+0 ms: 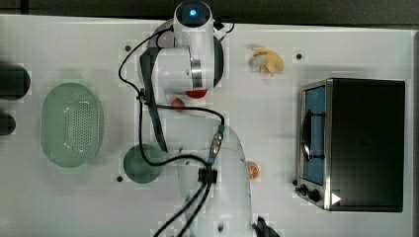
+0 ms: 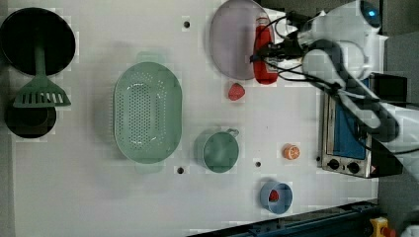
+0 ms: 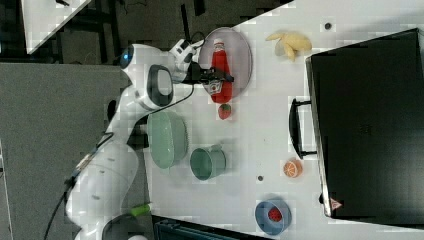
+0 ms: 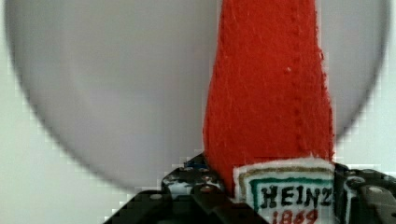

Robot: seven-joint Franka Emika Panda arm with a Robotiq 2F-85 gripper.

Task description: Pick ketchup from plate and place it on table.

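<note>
In the top view, the white arm hides most of the action; a sliver of the red felt ketchup bottle (image 1: pixel 196 93) peeks out beneath it, over the white counter (image 1: pixel 74 197).

In the left view, the ketchup is held lengthwise above the rim of the pale lilac round plate (image 2: pixel 232 42), on the left view's right side, with the black hand (image 2: pixel 267 49) reaching across its middle. A small red strawberry toy (image 2: pixel 236 92) sits just beside the plate.

In the right view, the hand straddles the bottle at its white label, cap pointing away.

In the wrist view, both fingers press the bottle's sides at the label: clamped on the ketchup, which is held in the air above the plate.

Risk: the soft felt body could sag or slip out of the pinch, or the drooping end could snag the rim and drag the plate.
</note>
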